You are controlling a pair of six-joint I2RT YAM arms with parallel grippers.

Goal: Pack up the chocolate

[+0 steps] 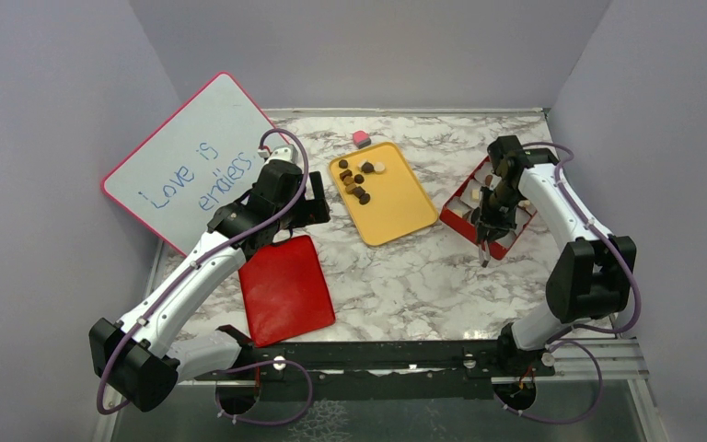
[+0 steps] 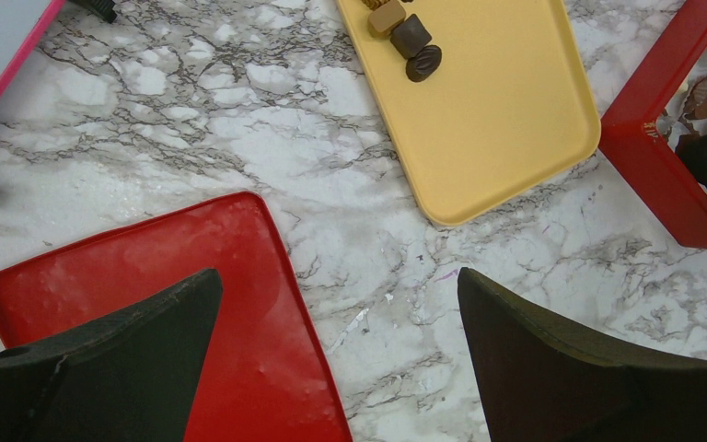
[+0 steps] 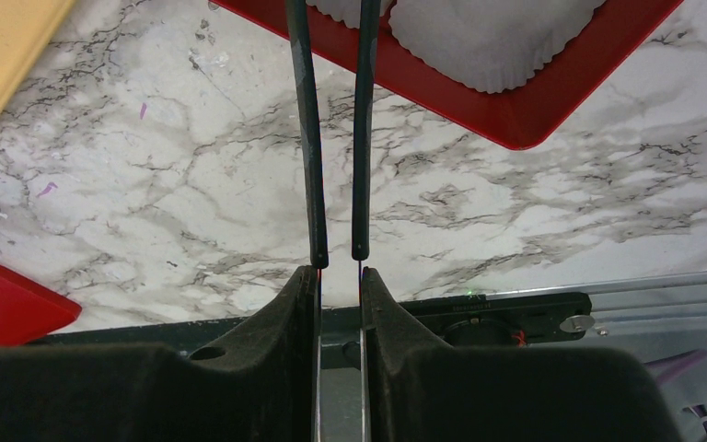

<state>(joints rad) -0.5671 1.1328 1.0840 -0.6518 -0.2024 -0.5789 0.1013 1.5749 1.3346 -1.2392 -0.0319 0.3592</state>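
Several small dark, light brown and cream chocolates (image 1: 357, 180) lie at the far end of a yellow tray (image 1: 396, 212). Three of them show in the left wrist view (image 2: 410, 46). A red box (image 1: 460, 219) with white paper cups (image 3: 488, 37) sits at the right. My right gripper (image 1: 494, 224) hangs over the box's near end, shut on thin black-tipped tongs (image 3: 311, 138); nothing shows between the prongs. It also shows in the right wrist view (image 3: 339, 272). My left gripper (image 1: 318, 207) is open and empty, over the edge of the red lid (image 2: 147, 267).
A flat red lid (image 1: 285, 290) lies near the left arm. A pink-framed whiteboard (image 1: 193, 161) leans at the far left. A small pink cube (image 1: 361, 138) sits just beyond the tray. The black base rail (image 3: 515, 318) runs along the near edge.
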